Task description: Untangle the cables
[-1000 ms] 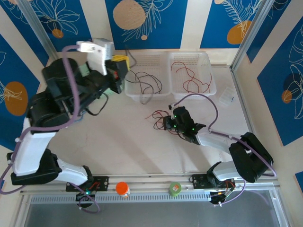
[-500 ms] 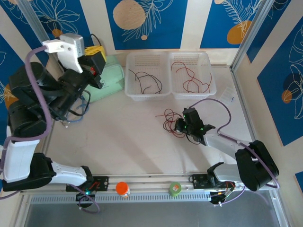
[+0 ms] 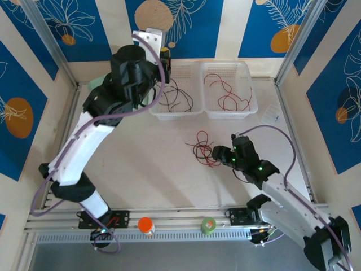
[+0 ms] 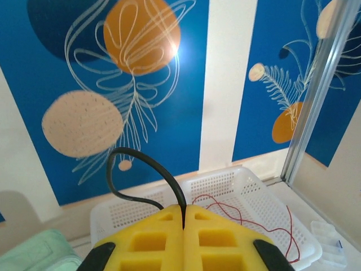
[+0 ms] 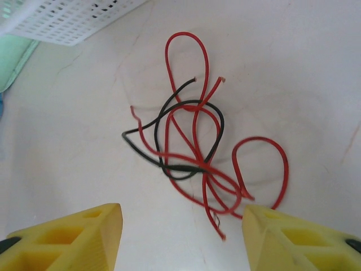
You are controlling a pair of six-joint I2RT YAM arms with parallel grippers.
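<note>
White table (image 3: 146,169), cables (image 5: 197,152) tangled mid-frame
Your right gripper (image 5: 181,213) sits fingers apart beside them; left gripper (image 4: 183,210) (low in its wrist view) clamps a black cable (image 4: 109,172)

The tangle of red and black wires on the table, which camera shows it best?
The right wrist view: the tangle fills the frame's middle, every loop and crossing clear. The top external view shows it small, strands merging. The left wrist view faces the back wall and a white basket.
</note>
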